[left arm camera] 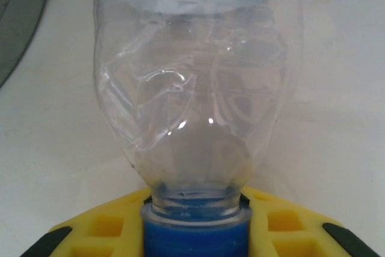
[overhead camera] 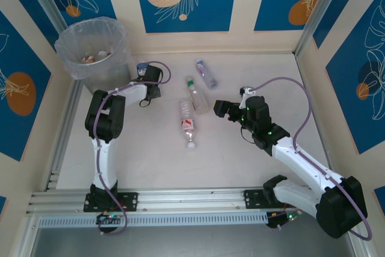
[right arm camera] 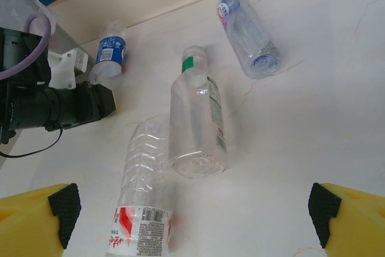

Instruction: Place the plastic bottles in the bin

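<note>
Surface [overhead camera: 150, 161]: pale, faintly marbled, enclosed by cream walls [overhead camera: 240, 40] with blue leaf-print panels [overhead camera: 198, 4]. Bin [overhead camera: 93, 49]: upper left, upright. Left hand [left arm camera: 194, 238]: clamped on blue-capped bottle [left arm camera: 192, 100], just beside bin. Right hand [right arm camera: 192, 209]: spread wide, empty. Lying loose, frame centre: purple-labelled bottle [overhead camera: 206, 73], green-collared bottle [overhead camera: 197, 95], red-labelled bottle [overhead camera: 188, 126].

Bright, even light from overhead on the pale table [overhead camera: 156, 161], just short soft shadows, sharp throughout from above. Close in at the left wrist, hazy and a little soft on the crumpled clear bottle [left arm camera: 192, 88], tiny white glints on its shoulder. Crisp at the right wrist, faint sheen on the lying bottles [right arm camera: 198, 118], softer toward the near corners.
</note>
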Controlling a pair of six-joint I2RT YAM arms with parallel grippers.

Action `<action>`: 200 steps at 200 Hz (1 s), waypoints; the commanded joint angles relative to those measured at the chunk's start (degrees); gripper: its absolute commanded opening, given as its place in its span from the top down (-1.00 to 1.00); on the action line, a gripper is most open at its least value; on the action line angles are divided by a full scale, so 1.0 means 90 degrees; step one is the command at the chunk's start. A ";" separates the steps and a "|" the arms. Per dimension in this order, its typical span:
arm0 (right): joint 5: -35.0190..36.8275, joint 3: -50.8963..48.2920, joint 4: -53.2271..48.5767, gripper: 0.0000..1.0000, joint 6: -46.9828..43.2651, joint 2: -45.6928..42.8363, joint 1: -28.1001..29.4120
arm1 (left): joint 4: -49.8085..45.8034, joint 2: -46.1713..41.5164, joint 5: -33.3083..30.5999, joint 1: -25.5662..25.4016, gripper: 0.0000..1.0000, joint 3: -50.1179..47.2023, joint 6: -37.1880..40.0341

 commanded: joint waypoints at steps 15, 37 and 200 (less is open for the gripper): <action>-0.0009 -0.0094 0.0311 -1.00 0.0062 0.0018 -0.0052 | 0.0019 -0.0559 0.0045 -0.0214 0.98 -0.0345 0.0471; -0.0154 -0.0068 0.0409 -0.99 0.0114 0.0149 -0.0059 | 0.0057 -0.0853 0.0080 -0.0347 1.00 -0.0582 0.0482; -0.0742 -0.0291 0.1432 -1.00 0.0423 0.0519 -0.0008 | -0.0646 -0.3541 0.1087 -0.0813 1.00 -0.1675 0.1312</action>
